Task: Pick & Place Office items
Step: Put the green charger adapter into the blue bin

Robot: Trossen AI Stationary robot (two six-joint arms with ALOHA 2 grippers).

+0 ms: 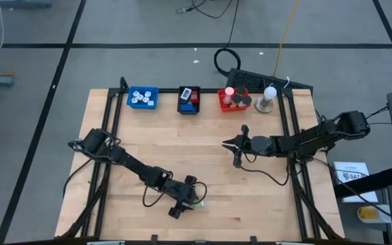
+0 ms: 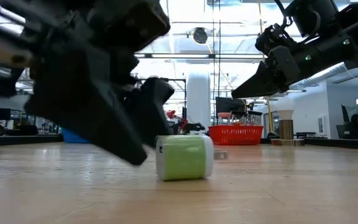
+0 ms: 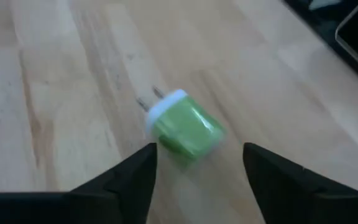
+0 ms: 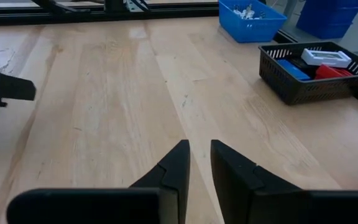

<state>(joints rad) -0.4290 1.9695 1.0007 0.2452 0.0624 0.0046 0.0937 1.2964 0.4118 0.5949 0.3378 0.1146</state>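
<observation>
My left end effector [image 1: 190, 196]: low over the counter [image 1: 203, 150] at the lower centre of the high view; fingers [image 3: 135, 177] spread apart, holding nothing.
Green plug-in charger: an office item with a white end and two metal prongs, lying on its side on the bare wood just ahead of my open left fingers, roughly in line with the gap between them and apart from both; in the low view it sits at centre frame, my left end effector just to its left.
My right end effector [image 1: 235, 145]: raised above the counter at right of centre in the high view; fingers [image 4: 176, 165] nearly together with a narrow slit between them, nothing held.
Blue tray [image 1: 143, 97]: upper left of the counter in the high view, small white items inside.
Black tray [image 1: 189, 100]: beside the blue one, holding blue, red and white flat pieces.
Red tray [image 1: 234, 101]: further right, with upright cylinders.
White ball-topped stand [image 1: 269, 97]: just right of the red tray.
</observation>
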